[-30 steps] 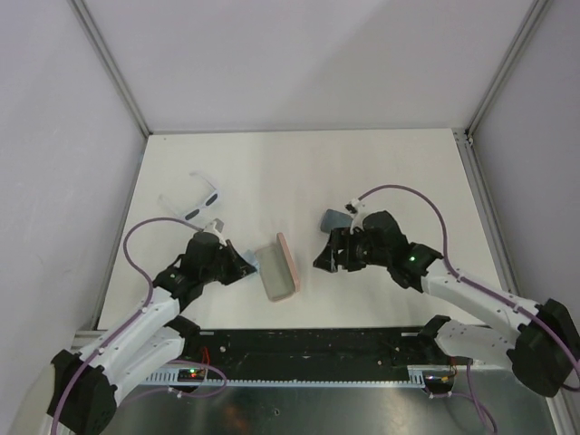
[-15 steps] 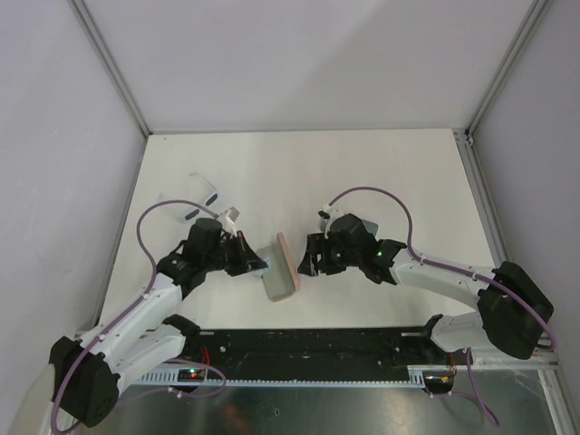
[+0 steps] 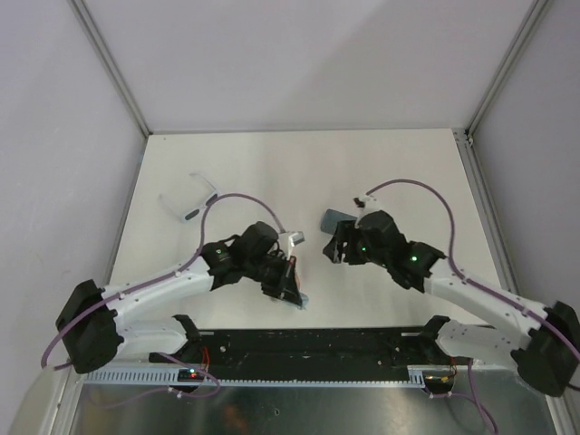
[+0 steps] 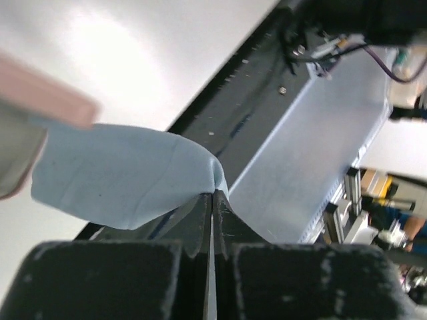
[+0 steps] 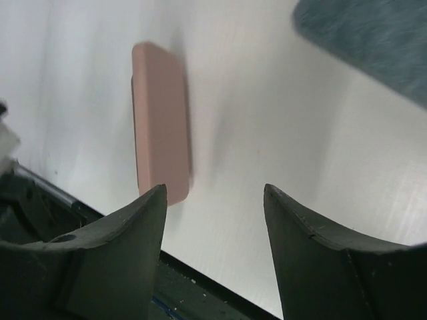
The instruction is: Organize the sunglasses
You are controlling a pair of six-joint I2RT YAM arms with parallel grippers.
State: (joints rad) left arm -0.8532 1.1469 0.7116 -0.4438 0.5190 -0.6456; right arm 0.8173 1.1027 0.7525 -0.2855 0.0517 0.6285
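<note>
**Bench inventory, largest item first**

1. White table (image 3: 272,163). It carries everything listed below.
2. Left arm (image 3: 172,285). It reaches across to the near middle of the table. The left gripper (image 4: 212,200) is clenched, with a fold of cloth pinched between its jaws.
3. Right arm (image 3: 471,290). It comes in from the near right. The right gripper (image 5: 213,193) is spread and empty, with only bare table between its fingers.
4. Pink glasses case (image 5: 160,123). It lies flat near the front rail, just left of the right gripper, with its long axis running near to far.
5. Grey-blue case (image 3: 333,220). It sits just beyond the right gripper, on its far side.
6. Light blue cloth (image 4: 120,173). It hangs from the left gripper beside the pink case.
7. White-framed sunglasses (image 3: 192,211). They sit at the far left of the table with arms unfolded (no second pair shows in any view). The front bar runs on a diagonal from near-left to far-right, and the arms point away towards the far left.

**Relation that matters.** The sunglasses lie well apart from both grippers, far-left of each. The left arm looks nearer, but its gripper is taken up with the cloth. The free right gripper would have to cross the middle of the table.
</note>
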